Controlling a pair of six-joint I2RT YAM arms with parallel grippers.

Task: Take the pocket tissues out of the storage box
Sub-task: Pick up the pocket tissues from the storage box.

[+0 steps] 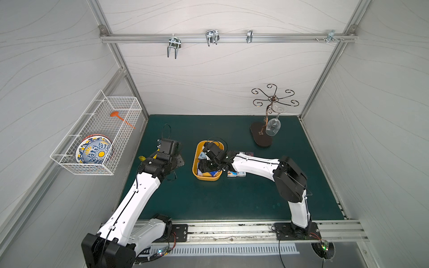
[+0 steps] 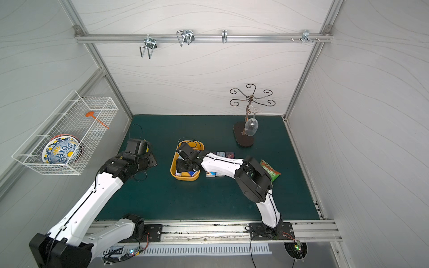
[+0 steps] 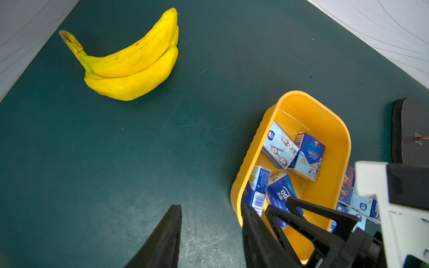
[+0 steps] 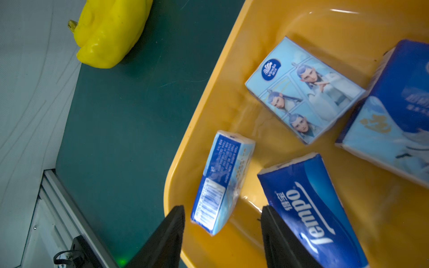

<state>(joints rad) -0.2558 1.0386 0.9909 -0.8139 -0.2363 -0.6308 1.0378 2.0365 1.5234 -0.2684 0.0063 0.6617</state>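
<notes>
L gripper [image 3: 211, 208] hovers at 9 o'clock of the storage box [image 1: 195, 162], fingers apart w/ nothing between them, over bare green mat [image 1: 232, 201]. The banana bunch [image 3: 130, 67] lies further out toward 9 and has no part in this. The box sits mid-mat in both top views w/ four pocket tissues [image 3: 306, 157] inside. A light-blue picture pack [image 4: 304, 90] & a dark-blue/white pack [image 4: 392, 130] lie flat toward the 12 end. The barcode pack [image 4: 220, 183] stands on edge by the 9 o'clock wall, w/ the Tempo pack [image 4: 308, 208] beside it toward 3. R gripper [image 4: 222, 208] is low at the 6 end, jaws spread and straddling the barcode pack's near end, not pinching it as far as I can tell; one finger lies against the Tempo pack. Step in hand, I'd say: grab the barcode pack. To do it well, centre the jaws on its thin faces & keep the outer finger inside the wall, not on the rim. Go low enough for a full bite, squeeze gently (soft pack), then lift straight up so Tempo isn't dragged & the box doesn't shift. Set it w/ the packs out on the mat [image 1: 236, 174] at 3–4 o'clock of the box. Task looks a bit past half.
</notes>
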